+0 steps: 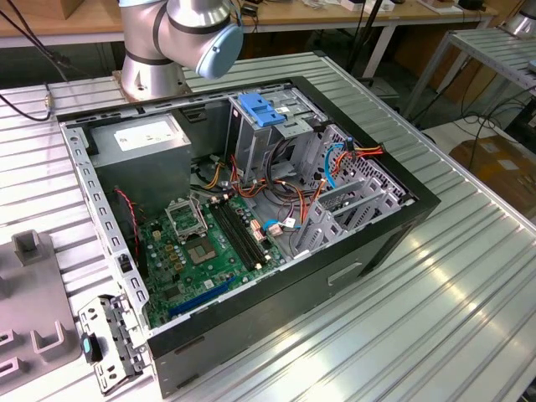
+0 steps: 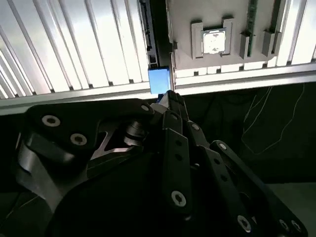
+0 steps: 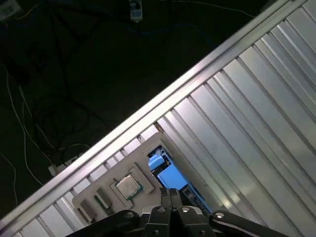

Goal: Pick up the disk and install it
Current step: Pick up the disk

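The ribbed metal table (image 1: 469,293) carries an open computer case (image 1: 276,311) lying on its side. Inside it are a green circuit board (image 1: 209,251), a grey power-supply box (image 1: 138,138) and a light-blue latch plate (image 1: 260,110). The arm's (image 1: 180,29) base stands on the table behind the case.

In both wrist views a grey tray (image 2: 182,39) sits at the table's edge. The disk (image 2: 159,81) (image 3: 170,177) stands on edge in a narrow slot of that tray, blue end showing, just beside the pocket holding a square chip (image 2: 214,41) (image 3: 127,186). The black end effector (image 2: 169,95) (image 3: 170,192) has its tips pressed together. Whether they touch the disk cannot be told.
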`<state>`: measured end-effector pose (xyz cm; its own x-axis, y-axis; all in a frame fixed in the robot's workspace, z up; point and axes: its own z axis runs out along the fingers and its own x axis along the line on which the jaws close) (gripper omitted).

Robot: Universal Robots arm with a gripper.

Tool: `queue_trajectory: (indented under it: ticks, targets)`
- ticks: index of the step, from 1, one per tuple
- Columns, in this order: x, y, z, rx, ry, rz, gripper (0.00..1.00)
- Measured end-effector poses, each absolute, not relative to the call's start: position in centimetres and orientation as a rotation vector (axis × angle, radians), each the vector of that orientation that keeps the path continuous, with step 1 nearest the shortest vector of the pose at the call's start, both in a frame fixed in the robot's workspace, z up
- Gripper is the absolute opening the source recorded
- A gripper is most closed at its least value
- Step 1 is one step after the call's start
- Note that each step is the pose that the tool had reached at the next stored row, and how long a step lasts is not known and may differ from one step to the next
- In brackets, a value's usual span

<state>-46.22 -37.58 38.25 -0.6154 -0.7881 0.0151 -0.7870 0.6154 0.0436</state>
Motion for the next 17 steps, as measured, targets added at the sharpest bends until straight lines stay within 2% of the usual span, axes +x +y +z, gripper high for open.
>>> queue_trajectory:
  ticks: [17]
  targets:
    - [-46.22, -37.58, 38.25, 1.535, -2.701, -0.047, 0.11]
